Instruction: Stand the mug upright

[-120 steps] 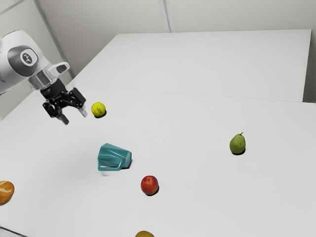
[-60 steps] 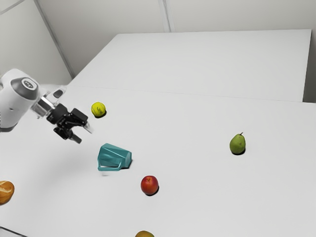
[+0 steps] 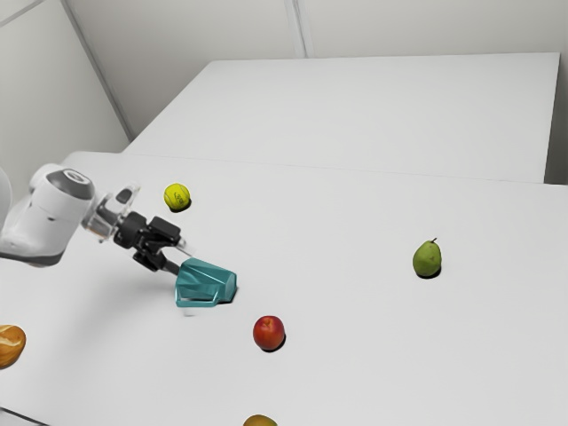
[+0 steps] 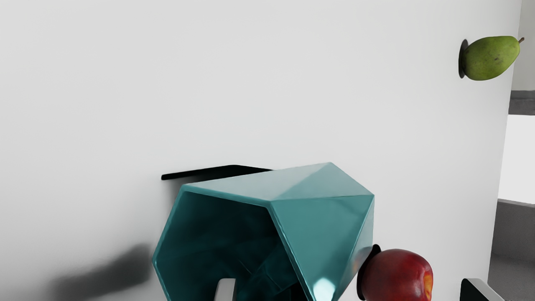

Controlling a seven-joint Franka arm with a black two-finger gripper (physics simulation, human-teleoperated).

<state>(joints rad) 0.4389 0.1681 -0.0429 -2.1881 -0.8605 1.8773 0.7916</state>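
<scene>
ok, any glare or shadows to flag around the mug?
Wrist view: white glare on one facet of the mug, its inside very dark, soft grey shadow on the table. Exterior view: tight dark shadows by the pear, tennis ball and red fruit.

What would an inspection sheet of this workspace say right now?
Surface: white table, no spills seen.
Job's things: teal mug on its side, mouth toward the gripper.
Clutter: yellow ball, red fruit near the mug's base, pear, bread, brownish round item.
Gripper: open, at the mug's mouth.
Cables: thin dark line, exterior view's lower left; cannot tell if cable.
Surroundings: pale walls.
</scene>
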